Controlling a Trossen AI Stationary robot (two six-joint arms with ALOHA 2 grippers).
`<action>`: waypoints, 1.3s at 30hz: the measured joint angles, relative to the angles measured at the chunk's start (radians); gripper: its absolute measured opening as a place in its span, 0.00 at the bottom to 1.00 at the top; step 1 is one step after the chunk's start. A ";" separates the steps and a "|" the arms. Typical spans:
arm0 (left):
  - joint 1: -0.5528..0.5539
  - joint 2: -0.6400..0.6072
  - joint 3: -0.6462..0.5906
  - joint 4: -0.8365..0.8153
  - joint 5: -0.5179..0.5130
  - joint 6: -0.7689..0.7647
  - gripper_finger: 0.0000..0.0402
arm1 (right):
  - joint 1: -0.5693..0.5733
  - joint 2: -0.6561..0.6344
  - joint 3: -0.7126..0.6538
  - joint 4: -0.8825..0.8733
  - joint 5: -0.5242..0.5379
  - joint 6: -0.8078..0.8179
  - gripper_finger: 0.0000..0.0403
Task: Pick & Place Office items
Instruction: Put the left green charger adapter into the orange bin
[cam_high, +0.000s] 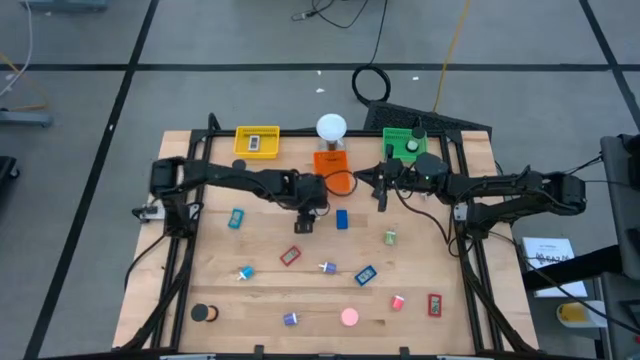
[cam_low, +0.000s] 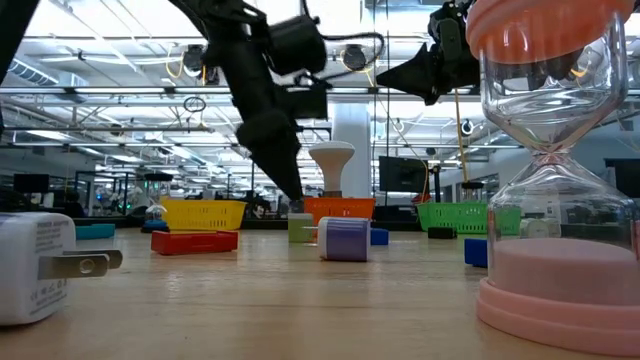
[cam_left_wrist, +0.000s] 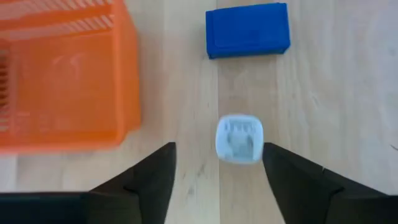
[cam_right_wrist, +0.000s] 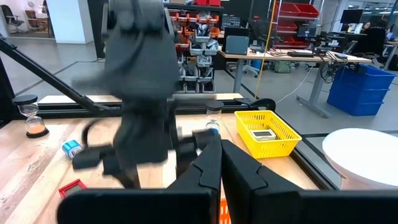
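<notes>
The office items lie scattered over the wooden table: a blue block (cam_high: 342, 219), a teal block (cam_high: 236, 218), a red block (cam_high: 290, 256), a pink hourglass (cam_high: 349, 317) and an hourglass with black ends (cam_high: 204, 313). My left gripper (cam_high: 304, 220) (cam_left_wrist: 217, 163) is open and points down near the table's middle. Its fingers stand on either side of a small white piece (cam_left_wrist: 239, 139) lying on the wood, with a gap on the left side only. The blue block (cam_left_wrist: 247, 30) lies just beyond that piece. My right gripper (cam_high: 380, 188) (cam_right_wrist: 221, 155) is shut, empty and raised beside the orange tray (cam_high: 333, 166).
At the far edge stand the yellow tray (cam_high: 257, 141), the green tray (cam_high: 410, 143) and a white globe lamp (cam_high: 331, 127). The orange tray (cam_left_wrist: 62, 74) is close beside my left gripper. The low view shows a white plug (cam_low: 35, 265) and an hourglass (cam_low: 555, 170) near the front edge.
</notes>
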 joint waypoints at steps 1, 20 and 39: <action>0.000 -0.029 -0.026 0.014 0.003 -0.002 0.56 | 0.000 0.000 0.000 0.000 0.000 0.000 0.00; 0.016 -0.399 -0.979 1.456 0.085 -0.087 0.07 | 0.056 0.024 0.068 -0.255 0.171 0.130 0.01; 0.032 -0.399 -1.031 1.497 0.085 -0.135 0.14 | 0.183 0.551 0.663 -0.954 0.213 0.251 0.31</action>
